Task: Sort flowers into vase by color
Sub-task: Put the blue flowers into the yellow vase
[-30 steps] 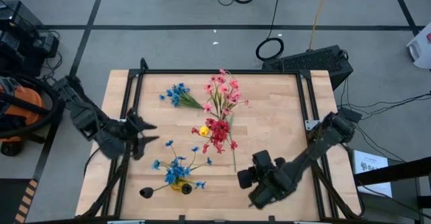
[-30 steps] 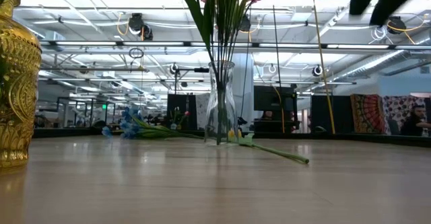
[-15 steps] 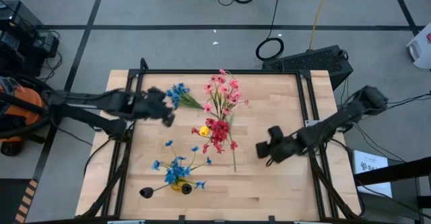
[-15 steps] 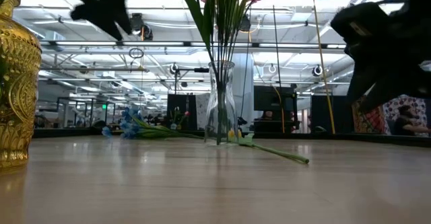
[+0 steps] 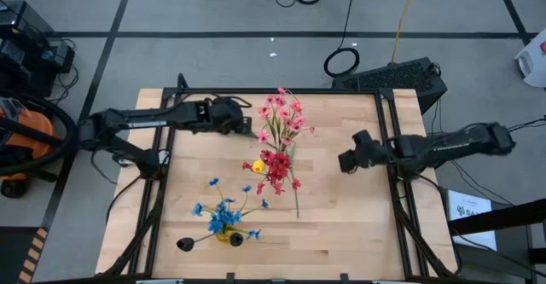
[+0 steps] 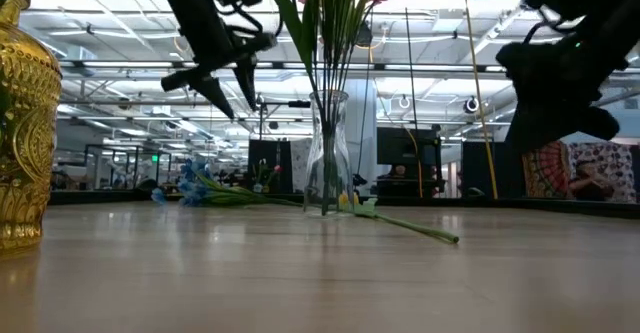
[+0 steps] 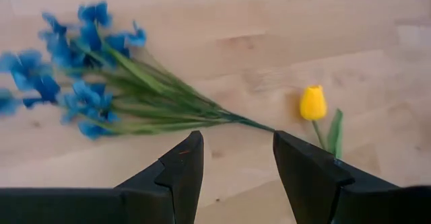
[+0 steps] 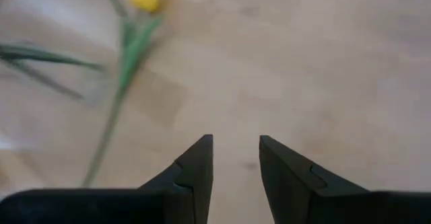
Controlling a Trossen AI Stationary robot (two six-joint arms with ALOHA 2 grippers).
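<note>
A blue sprig point(image 7: 87, 83) lies flat on the table at the far left; it also shows in the low view point(image 6: 190, 185). My left gripper point(image 7: 236, 143) hovers open above its stems and touches nothing; it also shows in the high view point(image 5: 241, 122). A yellow bud point(image 5: 258, 165) on a green stem point(image 8: 114, 109) lies beside a red cluster point(image 5: 275, 169). Pink flowers point(image 5: 281, 118) stand in a clear glass vase point(image 6: 328, 158). More blue flowers point(image 5: 223, 220) stand in a gold vase point(image 6: 25, 123) at the near left. My right gripper point(image 8: 236, 143) is open and empty above bare wood right of centre point(image 5: 344, 159).
A small dark object point(image 5: 183, 243) sits by the gold vase at the near edge. A black frame point(image 5: 281, 91) runs along the table's sides. Bare wood point(image 5: 341, 216) lies at the near right.
My left gripper has swung from the table's left edge toward the far side and the right, ending over the lying blue sprig. My right gripper has gone from the near edge toward the far and right sides. The flowers have not moved.
</note>
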